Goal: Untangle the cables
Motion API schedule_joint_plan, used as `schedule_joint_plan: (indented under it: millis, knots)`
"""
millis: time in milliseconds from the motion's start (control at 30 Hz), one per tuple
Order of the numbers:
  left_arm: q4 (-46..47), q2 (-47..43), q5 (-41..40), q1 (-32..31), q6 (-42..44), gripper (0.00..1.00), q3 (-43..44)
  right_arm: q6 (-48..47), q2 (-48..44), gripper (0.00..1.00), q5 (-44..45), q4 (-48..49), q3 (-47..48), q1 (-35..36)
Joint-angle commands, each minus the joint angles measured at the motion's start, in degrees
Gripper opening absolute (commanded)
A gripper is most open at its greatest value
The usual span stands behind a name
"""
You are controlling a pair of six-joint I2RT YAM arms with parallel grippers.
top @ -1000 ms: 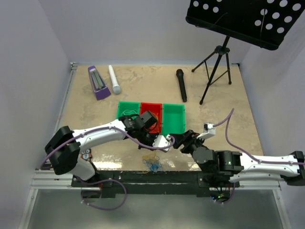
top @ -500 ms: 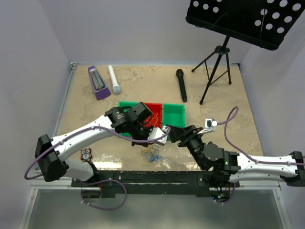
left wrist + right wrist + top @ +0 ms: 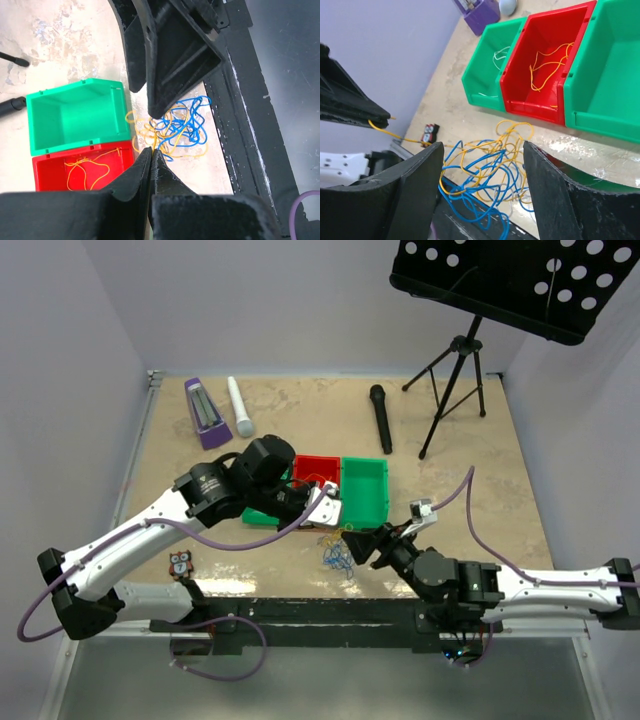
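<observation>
Beige stone-look table (image 3: 450, 505), three bins, cables hanging near the front edge; left claw pinching one strand, right claw spread beside the heap.

Bins sit in a row: green bin (image 3: 480, 90) holding a white wire (image 3: 500, 55), red bin (image 3: 530, 107) holding an orange wire (image 3: 547, 62), second green bin (image 3: 615, 70). The cables (image 3: 177, 127), blue and orange-yellow, hang in the air from the left claw, in front of the bins, beside the black front rail (image 3: 250, 125). Left claw (image 3: 151, 154) is pressed together on a yellow strand (image 3: 400, 135) that runs from its tip into the heap. Right claw (image 3: 484, 146) has its jaws wide apart and holds nothing. The cables are probably featherlight, limp, thin and slick, with loops that snag and drag the whole heap. Best to pinch a free outer loop at the fingertips while the other claw pins the rest.
</observation>
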Motion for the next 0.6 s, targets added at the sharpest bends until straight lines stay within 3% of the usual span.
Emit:
schedule_joint_plan:
  millis: [0,167,567]
  knots:
    - [1.86,-0.19,1.37,0.23,-0.96,0.00,-0.02,-7.88,3.96,0.70,-1.94,2.21,3.23,0.06]
    - [2.74,-0.19,-0.03,0.14,-0.97,0.00,-0.11,-16.50,4.67,0.69,-5.02,8.54,3.41,0.06]
    - [3.88,0.68,-1.27,0.14,-1.49,0.00,-0.38,-23.71,10.81,0.67,-5.99,15.57,6.48,0.15]
